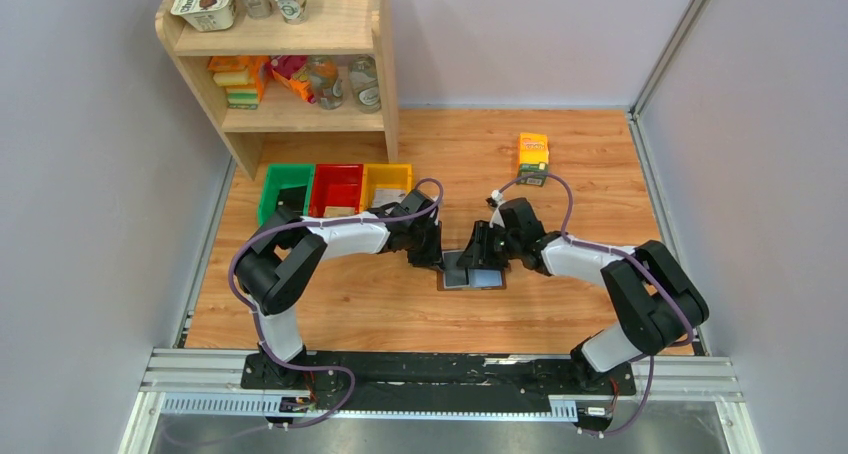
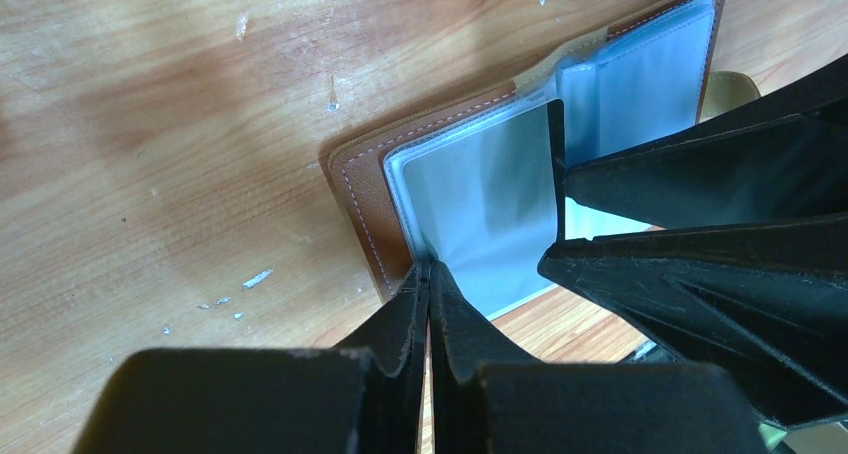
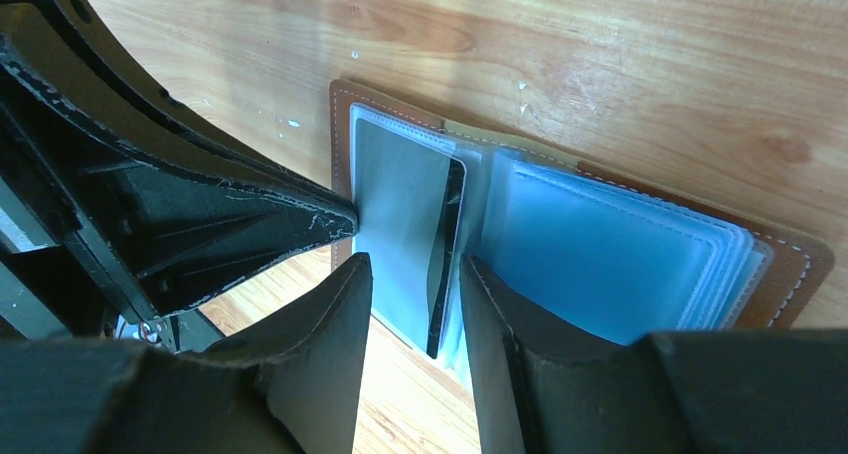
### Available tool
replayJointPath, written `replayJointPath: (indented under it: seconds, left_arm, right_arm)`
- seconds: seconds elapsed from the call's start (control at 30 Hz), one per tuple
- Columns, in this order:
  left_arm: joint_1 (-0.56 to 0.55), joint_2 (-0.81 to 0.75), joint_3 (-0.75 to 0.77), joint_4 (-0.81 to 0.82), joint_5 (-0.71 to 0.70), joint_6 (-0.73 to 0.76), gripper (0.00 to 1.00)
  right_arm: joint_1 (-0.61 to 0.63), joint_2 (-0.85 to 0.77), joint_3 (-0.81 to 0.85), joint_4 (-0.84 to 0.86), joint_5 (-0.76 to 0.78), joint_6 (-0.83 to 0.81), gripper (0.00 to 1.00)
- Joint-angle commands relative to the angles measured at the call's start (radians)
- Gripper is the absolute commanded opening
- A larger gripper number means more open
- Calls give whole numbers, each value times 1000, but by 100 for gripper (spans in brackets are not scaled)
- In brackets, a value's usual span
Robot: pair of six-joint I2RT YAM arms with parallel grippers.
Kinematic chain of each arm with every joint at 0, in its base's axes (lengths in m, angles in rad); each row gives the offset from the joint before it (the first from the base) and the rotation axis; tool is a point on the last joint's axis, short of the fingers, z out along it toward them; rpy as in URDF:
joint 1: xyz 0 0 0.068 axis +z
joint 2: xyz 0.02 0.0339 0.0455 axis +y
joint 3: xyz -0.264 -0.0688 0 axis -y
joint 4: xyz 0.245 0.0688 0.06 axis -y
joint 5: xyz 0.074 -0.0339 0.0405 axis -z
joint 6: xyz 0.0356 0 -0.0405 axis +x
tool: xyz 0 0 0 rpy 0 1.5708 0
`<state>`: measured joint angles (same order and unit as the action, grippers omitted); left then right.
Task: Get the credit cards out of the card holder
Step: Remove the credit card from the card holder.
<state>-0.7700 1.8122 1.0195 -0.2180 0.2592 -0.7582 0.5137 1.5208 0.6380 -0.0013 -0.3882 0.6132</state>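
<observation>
Shows the left gripper (image 2: pixel 428 274) pressed shut, tips together right at the near edge of a clear sleeve (image 2: pixel 480 204) of the card holder (image 2: pixel 358 199). Cannot tell whether that edge is nipped between the tips or merely pinned beneath them.

Finds the right gripper (image 3: pixel 412 279) with jaws parted, straddling a dark credit card (image 3: pixel 447 239) without clamping it. Places that card closer to the finger on the side of the stacked sleeves (image 3: pixel 600 254), with an obvious gap to the other finger. Has the card standing on edge near the spine, between the flat left-hand page and the pale blue stack. Cannot tell whether it sits in a pocket.

Puts the holder open, brown leather cover down, on the wooden table (image 2: pixel 150 124). From the top view, sets it about mid-table, with both grippers meeting over it, one reaching in from each side.

Further out, lines up a green bin (image 1: pixel 287 189), a red bin (image 1: pixel 337 186) and a yellow bin (image 1: pixel 386 182) side by side behind the left arm. Stands a wooden shelf unit (image 1: pixel 290 114) just behind those, loaded with jars, cups and packets. Leaves an orange-green carton (image 1: pixel 533 158) upright toward the far right, well apart from the holder.
</observation>
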Motion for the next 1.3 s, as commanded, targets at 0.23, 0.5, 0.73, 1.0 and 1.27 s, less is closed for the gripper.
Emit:
replayJointPath:
  seconds: [0.23,0.5,0.73,1.0,1.27]
  left_arm:
    - [-8,7,-35,-67,-38,10,3]
    - [-8,9,-53,-66,-49,10,3]
    - [-8,10,-50,-67,-48,11,3]
    - [-8,9,-48,-89,-61,23,2]
    - [-6,2,-53,-129,-98,39,2]
  right_arm:
    - [-21,-11,-70,263,-219,54,42]
    - [-43,21,-106,432,-339,118,35]
    - [-38,151,-71,454,-368,135,33]
    - [-18,225,-34,431,-411,123,34]
    - [-99,168,-87,523,-489,175,31]
